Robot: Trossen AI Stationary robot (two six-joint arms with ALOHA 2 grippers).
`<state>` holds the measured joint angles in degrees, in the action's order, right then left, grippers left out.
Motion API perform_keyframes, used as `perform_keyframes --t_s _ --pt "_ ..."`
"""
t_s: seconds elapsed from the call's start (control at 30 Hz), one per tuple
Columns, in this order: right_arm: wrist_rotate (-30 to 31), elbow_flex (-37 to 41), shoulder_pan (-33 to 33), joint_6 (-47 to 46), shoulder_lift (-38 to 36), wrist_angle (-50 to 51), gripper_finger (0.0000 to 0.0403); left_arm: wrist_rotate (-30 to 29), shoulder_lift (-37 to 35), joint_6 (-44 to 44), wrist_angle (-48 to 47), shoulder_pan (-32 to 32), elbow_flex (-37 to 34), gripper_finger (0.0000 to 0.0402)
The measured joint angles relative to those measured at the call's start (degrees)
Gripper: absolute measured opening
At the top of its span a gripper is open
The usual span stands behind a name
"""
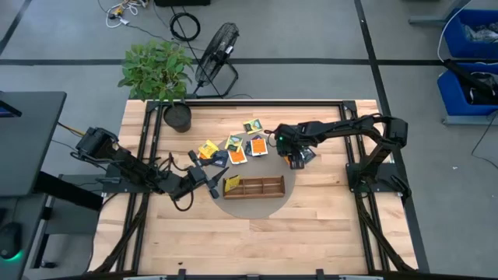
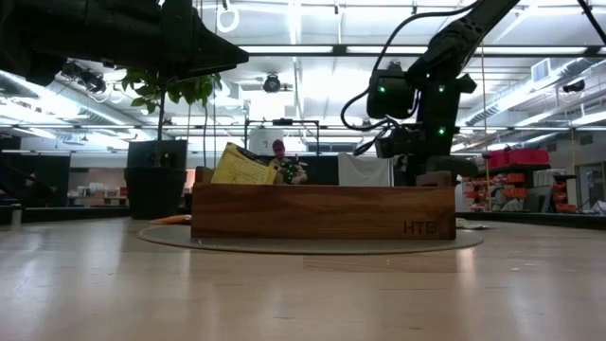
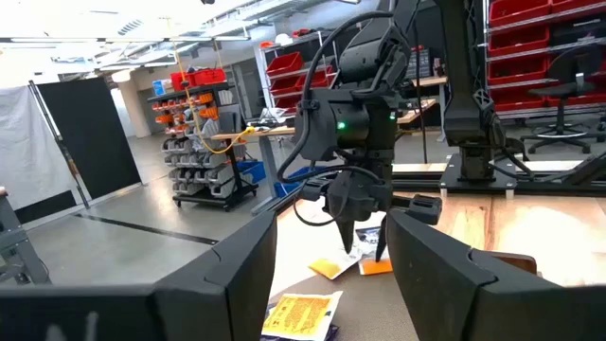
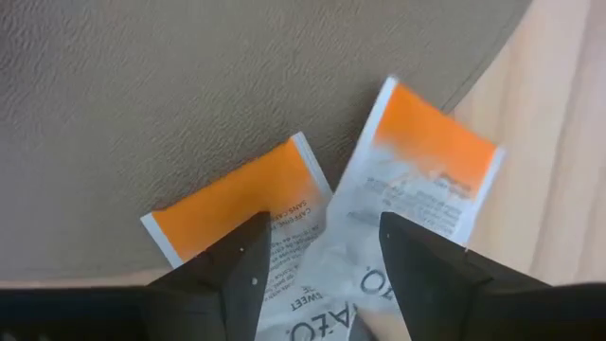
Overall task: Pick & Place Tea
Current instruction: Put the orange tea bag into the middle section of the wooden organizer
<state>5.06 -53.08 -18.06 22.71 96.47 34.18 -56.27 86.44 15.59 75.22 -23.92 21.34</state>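
right fingers (image 4: 317, 260) apart over orange packets (image 4: 417, 156); nothing held

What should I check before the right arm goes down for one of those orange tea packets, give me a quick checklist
1. Right hand open: ok.
2. Right hand above the orange packets: ok; two lie below it, overlapping.
3. Nothing held in right hand: ok.
4. Tray has free compartments: ok; only a yellow packet in its left end.
5. Left hand clear of the pick spot: ok; it is open, left of the tray.
6. Which orange packet lies on top: cannot tell.
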Motion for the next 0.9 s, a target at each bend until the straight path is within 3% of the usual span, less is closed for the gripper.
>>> perform_keyframes --t_s 0.6,0.9 --pt "-0.13 -3.12 0.00 -3.67 -2.73 14.64 0.0207 0.00 -0.01 0.22 -0.04 0.02 0.01 0.0206" --pt "-3.65 2.40 -0.09 -4.08 -2.73 7.90 0.0207 0.55 0.01 0.22 -0.07 0.02 0.00 0.0206"
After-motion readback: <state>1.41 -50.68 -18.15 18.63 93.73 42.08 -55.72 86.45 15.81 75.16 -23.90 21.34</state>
